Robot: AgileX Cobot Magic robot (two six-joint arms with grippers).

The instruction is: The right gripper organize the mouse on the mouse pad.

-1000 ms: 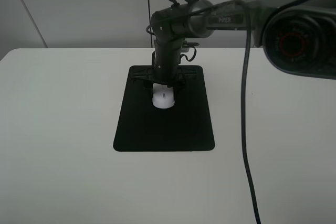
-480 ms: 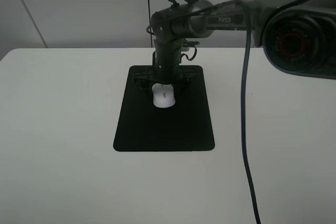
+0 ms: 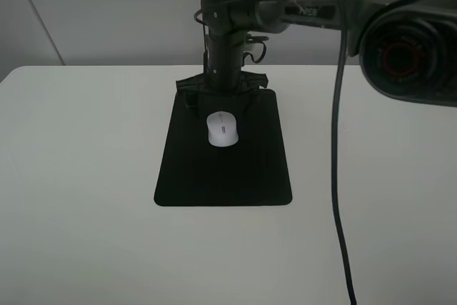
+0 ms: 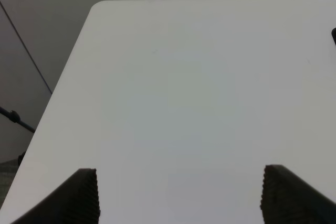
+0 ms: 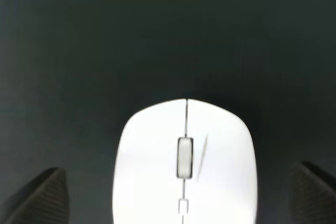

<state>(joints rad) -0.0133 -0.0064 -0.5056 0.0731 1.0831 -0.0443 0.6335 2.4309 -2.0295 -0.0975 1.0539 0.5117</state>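
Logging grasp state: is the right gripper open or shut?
Open. The right gripper has its fingertips wide apart, clear of the mouse lying on the mouse pad.

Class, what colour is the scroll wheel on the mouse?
Grey scroll wheel on a white mouse; right wrist view shows it best.

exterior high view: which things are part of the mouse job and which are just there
Part of the job:
mouse, lying on the mouse pad
right tool, open above the mouse

Just there:
white table
left tool, open over bare table
black cable hanging on the right
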